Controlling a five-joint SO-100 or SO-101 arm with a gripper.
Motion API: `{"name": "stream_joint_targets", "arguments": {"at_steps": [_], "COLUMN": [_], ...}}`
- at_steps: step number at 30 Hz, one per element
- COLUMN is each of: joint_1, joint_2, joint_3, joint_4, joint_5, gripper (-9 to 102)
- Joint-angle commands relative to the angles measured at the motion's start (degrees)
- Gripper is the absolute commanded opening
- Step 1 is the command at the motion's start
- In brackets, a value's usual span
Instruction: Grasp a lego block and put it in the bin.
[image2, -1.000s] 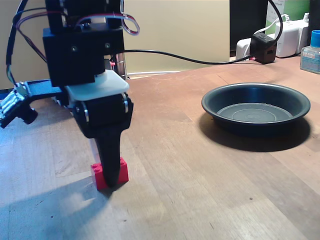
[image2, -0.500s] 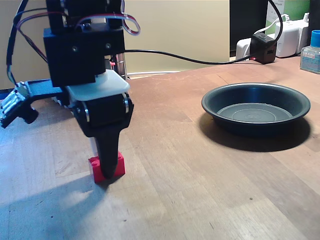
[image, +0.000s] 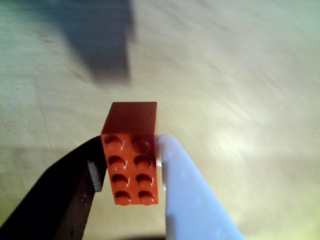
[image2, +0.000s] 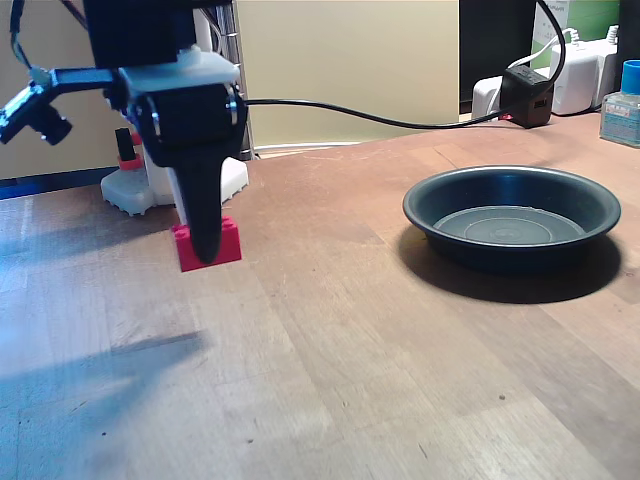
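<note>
The red lego block (image: 132, 160) hangs clear of the wooden table, pinched between a black finger (image: 75, 190) on its left and a white finger (image: 187, 195) on its right in the wrist view. In the fixed view the block (image2: 228, 238) shows behind the black finger, with my gripper (image2: 208, 245) shut on it, at the left, its shadow on the table below. The bin (image2: 512, 215), a shallow dark round pan, rests on the table to the right, well apart from the gripper.
The white robot base (image2: 150, 185) stands behind the gripper. A black cable runs along the back to a black adapter box (image2: 527, 95). A white charger (image2: 580, 75) and a blue-capped bottle (image2: 624, 100) stand at the back right.
The gripper has risen with the lego block in it, lifting the block off the table. The bin has not moved.
</note>
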Motion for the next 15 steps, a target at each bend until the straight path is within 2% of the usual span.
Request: {"name": "stream_joint_targets", "arguments": {"at_steps": [1,9,15], "joint_1": [-2.37,-12.39,-20.3], "joint_2": [7.56,16.26,16.79], "joint_3": [6.24,19.51,19.07], "joint_4": [0.18,-5.45,-6.94], "joint_5": [4.83,20.65,31.55], "gripper": [0,0,0]}}
